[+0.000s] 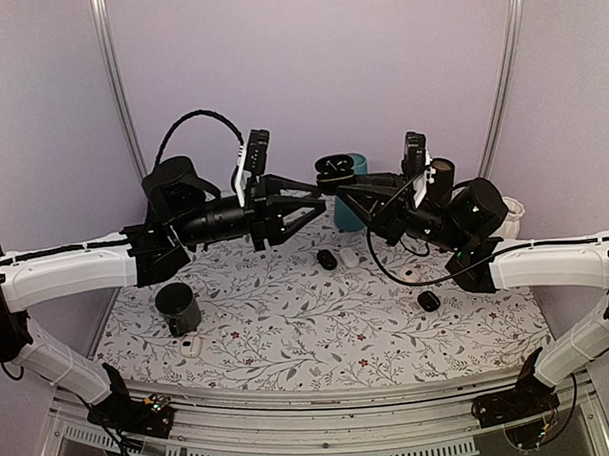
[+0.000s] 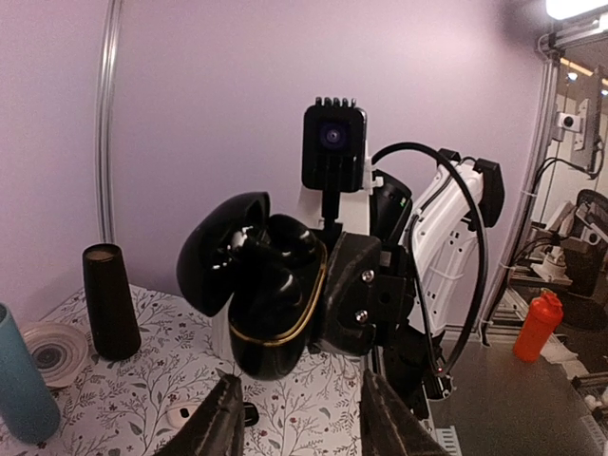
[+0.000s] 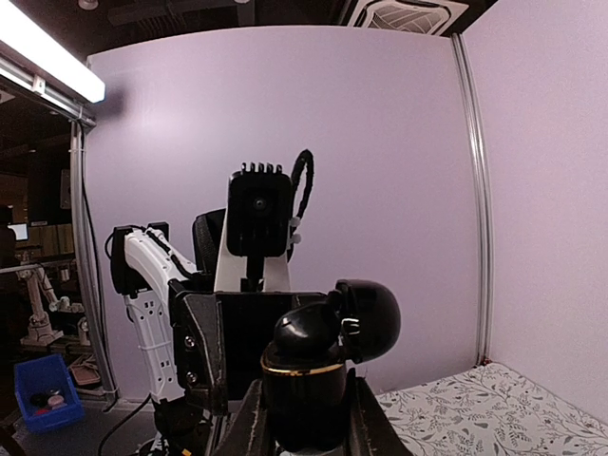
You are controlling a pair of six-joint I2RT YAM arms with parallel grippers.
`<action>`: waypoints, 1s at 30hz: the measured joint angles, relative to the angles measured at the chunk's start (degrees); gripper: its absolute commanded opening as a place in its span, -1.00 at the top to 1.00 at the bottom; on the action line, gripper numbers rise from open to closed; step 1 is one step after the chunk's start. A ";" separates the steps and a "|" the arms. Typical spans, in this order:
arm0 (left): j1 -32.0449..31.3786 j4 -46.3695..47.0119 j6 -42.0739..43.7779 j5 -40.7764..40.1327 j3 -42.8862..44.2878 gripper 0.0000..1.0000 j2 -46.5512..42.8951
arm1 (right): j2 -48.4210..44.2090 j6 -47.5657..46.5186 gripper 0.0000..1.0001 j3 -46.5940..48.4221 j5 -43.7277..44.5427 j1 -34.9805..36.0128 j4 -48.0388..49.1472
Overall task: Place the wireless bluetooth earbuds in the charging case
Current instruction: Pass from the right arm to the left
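My right gripper (image 1: 339, 190) is shut on the glossy black charging case (image 1: 333, 169) and holds it high above the table at the back middle. In the right wrist view the case (image 3: 304, 394) stands upright between my fingers (image 3: 249, 423). Its lid (image 3: 372, 318) is swung open. A glossy black earbud (image 3: 309, 337) bulges above the gold rim; I cannot make out a second one. My left gripper (image 1: 318, 197) is open and empty, just left of the case. In the left wrist view the case (image 2: 266, 313) hangs above my spread fingers (image 2: 217, 423).
On the flowered table (image 1: 288, 319) lie a black cup (image 1: 177, 307), a white pod (image 1: 192, 345), a black oval pod (image 1: 327, 258), two more white pods (image 1: 349, 256) (image 1: 409, 274) and a small black piece (image 1: 428, 301). A teal cup (image 1: 350, 214) and a dark cylinder (image 2: 109, 299) stand at the back.
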 measured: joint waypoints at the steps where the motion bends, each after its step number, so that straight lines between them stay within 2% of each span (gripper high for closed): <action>1: 0.00 0.15 0.20 0.35 0.09 0.19 0.39 | 0.13 0.20 0.94 0.07 -0.35 0.00 0.09; 11: 0.02 2.95 1.25 0.63 0.39 0.34 1.60 | 0.61 1.77 0.94 0.59 -2.38 0.00 1.16; 23: 0.07 4.13 1.49 1.01 1.55 0.39 2.23 | 1.60 2.93 0.94 0.76 -3.69 0.04 1.62; 30: 0.17 4.59 1.51 1.68 1.95 0.49 2.73 | 1.62 3.58 0.94 0.81 -3.78 0.04 1.95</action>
